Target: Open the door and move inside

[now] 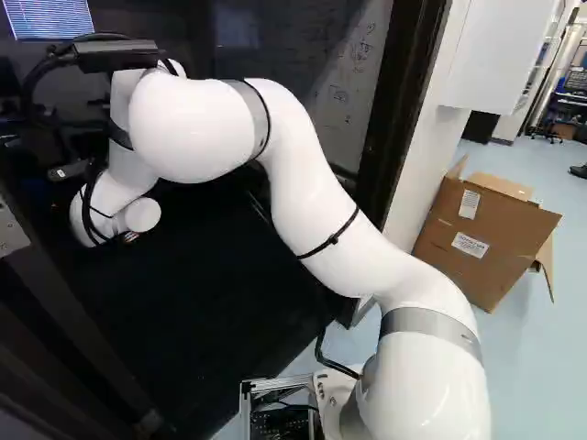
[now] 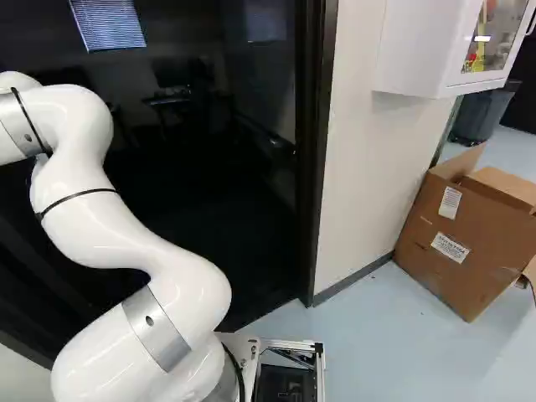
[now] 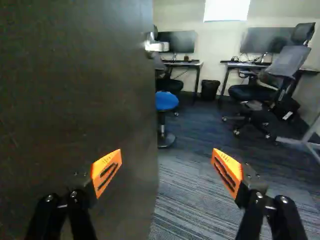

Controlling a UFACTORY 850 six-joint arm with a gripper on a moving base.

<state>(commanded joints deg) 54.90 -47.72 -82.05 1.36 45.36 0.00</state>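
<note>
The dark door (image 3: 75, 100) stands open in the wrist view, filling the space beside and beyond one finger; its metal handle (image 3: 155, 46) is at the free edge, well ahead of the gripper. The gripper (image 3: 167, 167) is open, with nothing between its orange pads. One finger stands in front of the door face, the other in front of the open gap. Whether the first finger touches the door I cannot tell. In the left base view the arm's wrist reaches into the dark doorway, and the gripper cannot be made out. The doorway's dark frame (image 2: 311, 159) stands right of the arm.
Through the gap show a blue stool (image 3: 166, 101), an office chair (image 3: 280, 75), desks with monitors and a waste bin (image 3: 210, 89) on carpet (image 3: 185, 200). Right of the doorway are a white wall (image 2: 360, 167), a wall cabinet (image 2: 427, 50) and a cardboard box (image 2: 469, 239).
</note>
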